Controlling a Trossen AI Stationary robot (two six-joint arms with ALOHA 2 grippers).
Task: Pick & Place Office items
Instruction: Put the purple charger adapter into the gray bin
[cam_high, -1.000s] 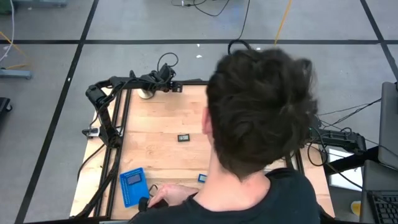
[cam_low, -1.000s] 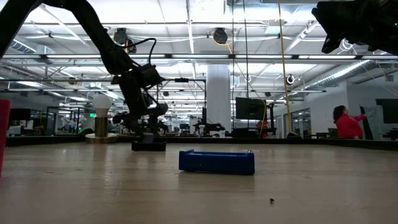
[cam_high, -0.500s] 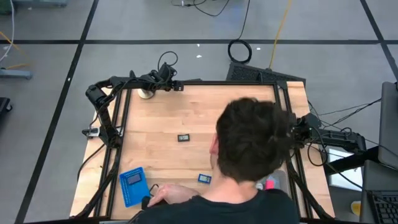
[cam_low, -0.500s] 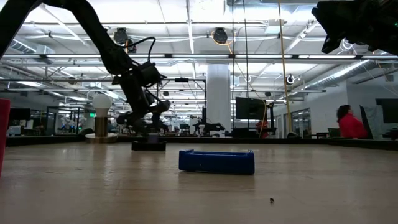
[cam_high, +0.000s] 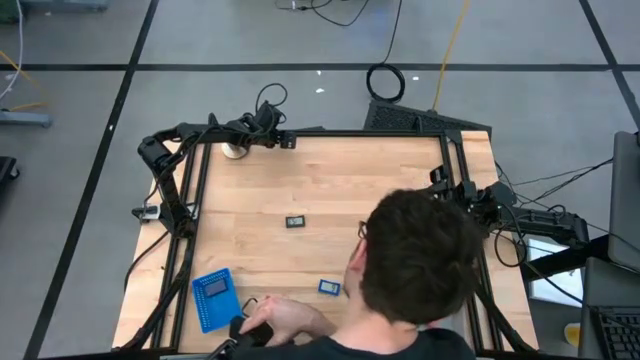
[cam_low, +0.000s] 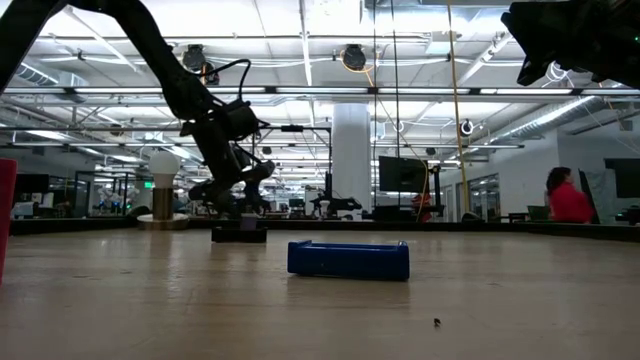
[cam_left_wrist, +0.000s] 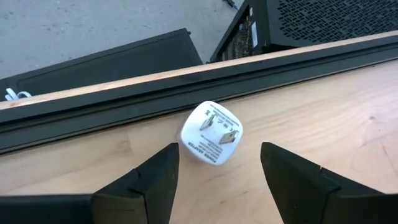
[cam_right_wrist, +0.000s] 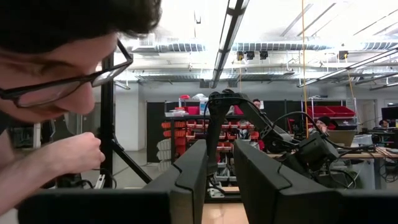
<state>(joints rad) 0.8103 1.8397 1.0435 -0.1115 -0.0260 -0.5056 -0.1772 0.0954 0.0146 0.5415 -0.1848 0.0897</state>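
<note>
A white plug adapter (cam_left_wrist: 211, 132) lies on the wooden table close to its far edge, prongs up. My left gripper (cam_left_wrist: 217, 171) hovers open just over it, one finger on either side, touching nothing; the high view shows this gripper (cam_high: 284, 141) at the far left. A black rectangular piece (cam_high: 295, 221) lies mid-table and a small blue piece (cam_high: 329, 287) lies nearer the front. My right gripper (cam_right_wrist: 221, 168) is nearly shut and parked at the table's right edge (cam_high: 445, 192), pointing slightly upward.
A person leans over the table from the near side, head (cam_high: 420, 262) above the right half and a hand (cam_high: 268, 318) at the front edge. A blue ribbed tray (cam_high: 213, 298) lies front left. A white ball on a tan base (cam_high: 235, 150) stands beside my left gripper.
The person's head has drawn back from over the table's middle toward the near right, uncovering the rest of the small blue piece and my right arm. My left gripper has stayed in place and tipped slightly.
</note>
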